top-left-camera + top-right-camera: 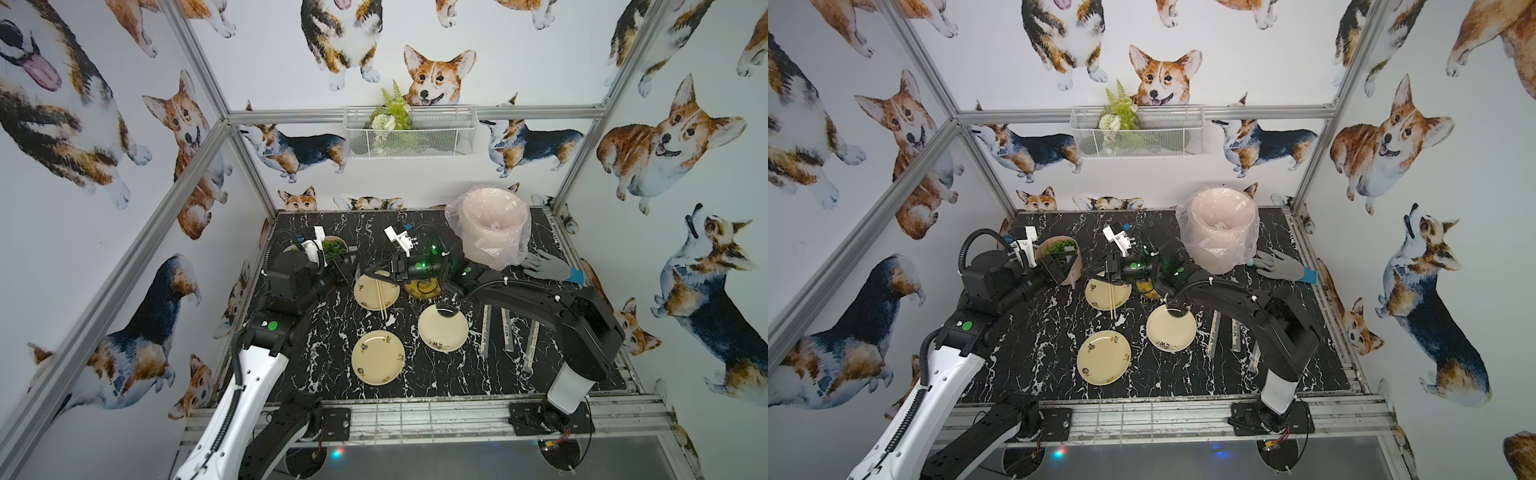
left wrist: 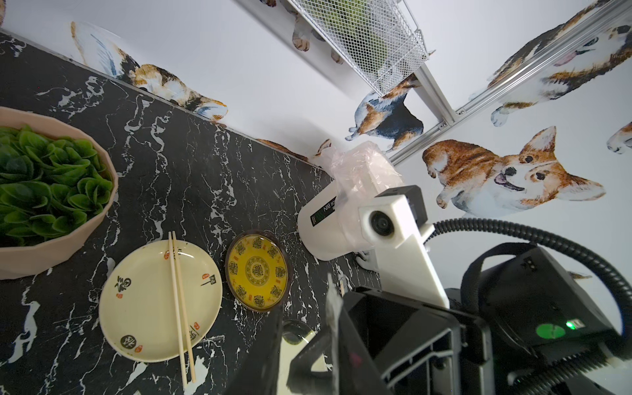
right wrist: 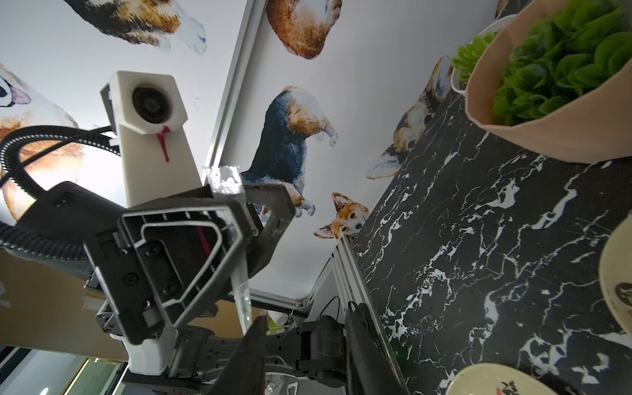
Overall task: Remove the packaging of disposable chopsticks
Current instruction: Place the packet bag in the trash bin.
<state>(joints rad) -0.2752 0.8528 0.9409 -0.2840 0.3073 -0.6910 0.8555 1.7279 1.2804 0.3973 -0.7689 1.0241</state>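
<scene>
Left pincer (image 3: 244,205): clamped on a clear sleeve (image 3: 239,273), which sticks out past the fingers at both ends. The sleeve is off the worktop (image 1: 324,365), in the air between the two pincers, and looks empty.

Right pincer (image 3: 307,313): fingers apart. The sleeve's free end sits right at one fingertip; I cannot tell if they touch.

In both top views the pincers face each other over the far edge of a plate (image 1: 365,297), at 11 o'clock from worktop centre. Bare chopsticks (image 1: 381,299) lie across that plate, with their near tips overhanging its 6 o'clock rim.

Three wrapped pairs (image 1: 508,332) lie side by side on the worktop at 4 o'clock, not touching each other. Lined bin (image 1: 478,245) stands at 1 o'clock.
</scene>
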